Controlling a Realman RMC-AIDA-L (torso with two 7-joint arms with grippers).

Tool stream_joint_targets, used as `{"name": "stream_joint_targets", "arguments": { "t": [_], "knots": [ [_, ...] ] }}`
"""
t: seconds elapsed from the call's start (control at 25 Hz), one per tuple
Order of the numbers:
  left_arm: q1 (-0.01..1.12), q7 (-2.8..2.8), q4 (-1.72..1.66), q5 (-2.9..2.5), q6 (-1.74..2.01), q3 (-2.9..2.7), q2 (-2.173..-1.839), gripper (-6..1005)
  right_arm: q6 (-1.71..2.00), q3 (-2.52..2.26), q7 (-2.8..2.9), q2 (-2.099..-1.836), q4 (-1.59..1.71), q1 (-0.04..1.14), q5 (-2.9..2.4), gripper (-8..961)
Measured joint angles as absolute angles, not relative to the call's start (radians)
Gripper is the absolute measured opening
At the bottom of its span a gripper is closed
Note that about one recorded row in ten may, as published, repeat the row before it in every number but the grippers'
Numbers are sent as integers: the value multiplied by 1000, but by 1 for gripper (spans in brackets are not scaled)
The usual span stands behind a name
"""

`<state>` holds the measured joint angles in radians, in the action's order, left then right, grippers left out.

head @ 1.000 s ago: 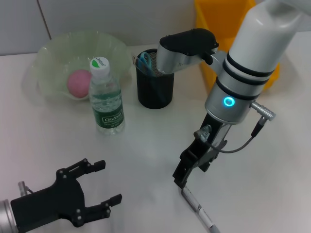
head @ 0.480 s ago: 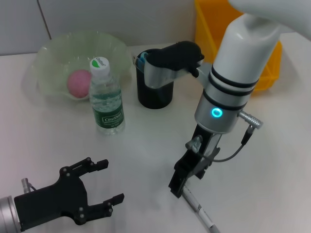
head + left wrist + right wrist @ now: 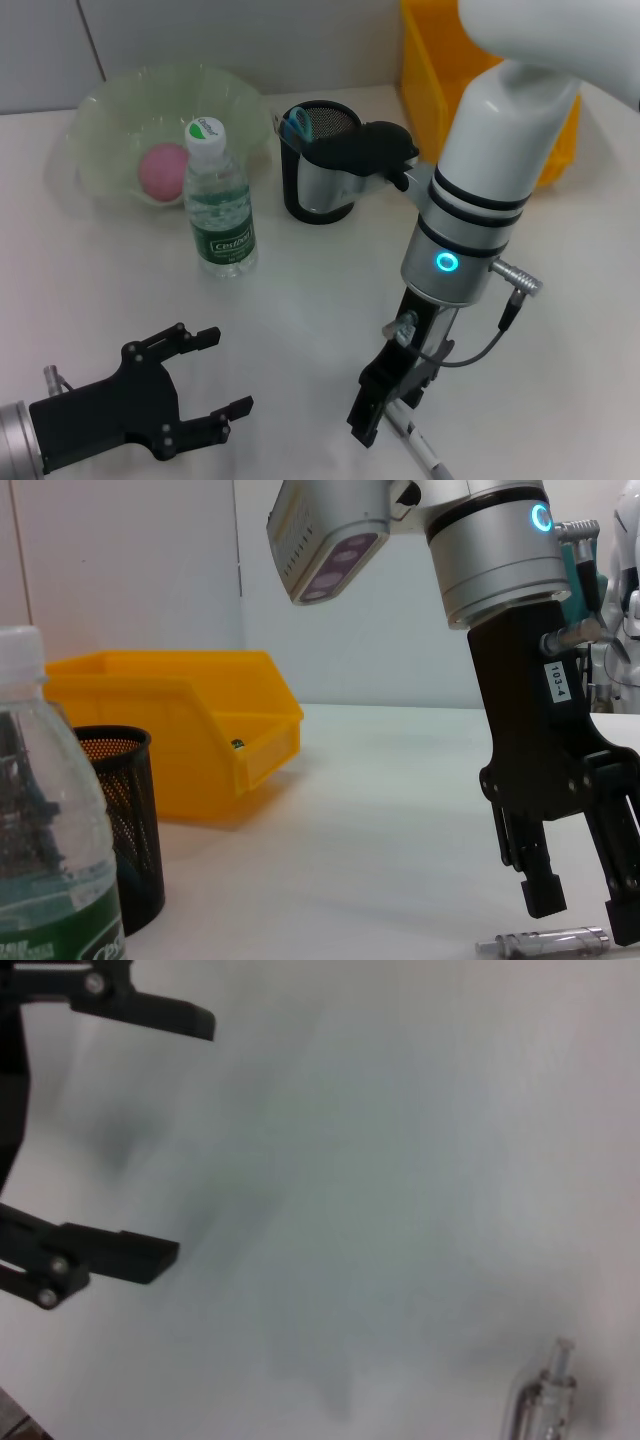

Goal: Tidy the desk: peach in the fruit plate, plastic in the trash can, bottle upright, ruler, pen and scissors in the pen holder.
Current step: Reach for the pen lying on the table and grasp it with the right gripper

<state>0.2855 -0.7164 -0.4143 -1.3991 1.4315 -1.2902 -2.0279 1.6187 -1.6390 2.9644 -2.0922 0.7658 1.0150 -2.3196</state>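
A clear pen (image 3: 418, 445) lies on the white desk near the front edge. My right gripper (image 3: 384, 412) hangs just over its far end, open, one finger on each side; the left wrist view shows its black fingers (image 3: 530, 875) just above the pen (image 3: 545, 943). My left gripper (image 3: 225, 372) rests open and empty at the front left. The pink peach (image 3: 163, 170) sits in the green fruit plate (image 3: 105, 110). The bottle (image 3: 220, 205) stands upright. Blue scissors (image 3: 296, 124) stick out of the black pen holder (image 3: 305, 200). Ruler and plastic are out of view.
A yellow bin (image 3: 430, 60) stands at the back right, behind my right arm. My right wrist camera housing (image 3: 350, 160) overlaps the pen holder in the head view. The right wrist view shows the pen (image 3: 543, 1400) and the left gripper's fingers (image 3: 150, 1015).
My right arm has shifted toward the desk's front edge and come down, bringing its gripper closer over the pen. The left gripper has barely moved.
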Motion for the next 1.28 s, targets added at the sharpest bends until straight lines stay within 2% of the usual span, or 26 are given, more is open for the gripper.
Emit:
{"name": "stream_joint_targets", "arguments": {
  "t": [0.88,0.96,1.28],
  "knots": [
    [284,-720,-414,-1399,1431,-1289,-2028,832,1627,-1594,2965,-2092,774,1001,-2387,763],
    [283,-719,-414,-1399,1432,-1289,-2028,832,1640,-1587,2964,-2090,817,984,-2392,763],
    [269,-717,-412,-1392,1441,-1253,-2040,832,1777,-1507,2846,-2078,1231,760,-2530,763]
  ]
}}
